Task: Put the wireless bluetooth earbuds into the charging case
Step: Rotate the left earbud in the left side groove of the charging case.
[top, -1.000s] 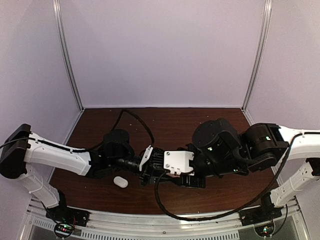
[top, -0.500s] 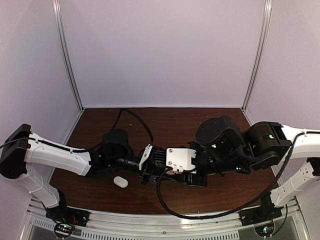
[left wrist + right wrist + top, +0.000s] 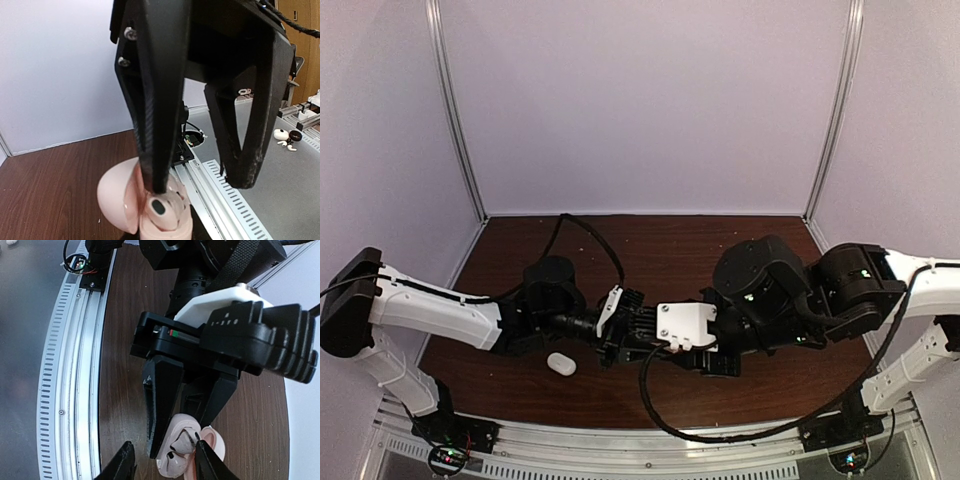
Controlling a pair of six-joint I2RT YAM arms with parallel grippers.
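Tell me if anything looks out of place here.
Nothing spilled or damaged. A white oval case lies alone on the table near the left arm, apart from the open pink charging case in the left gripper.

- You had pale lilac walls [image 3: 650, 100] on three sides, evenly lit.
- Thin metal posts [image 3: 455, 110] stood at the back corners.
- Your table [image 3: 670, 235] was dark brown wood.
- A slotted rail [image 3: 570, 452] edged its near side.
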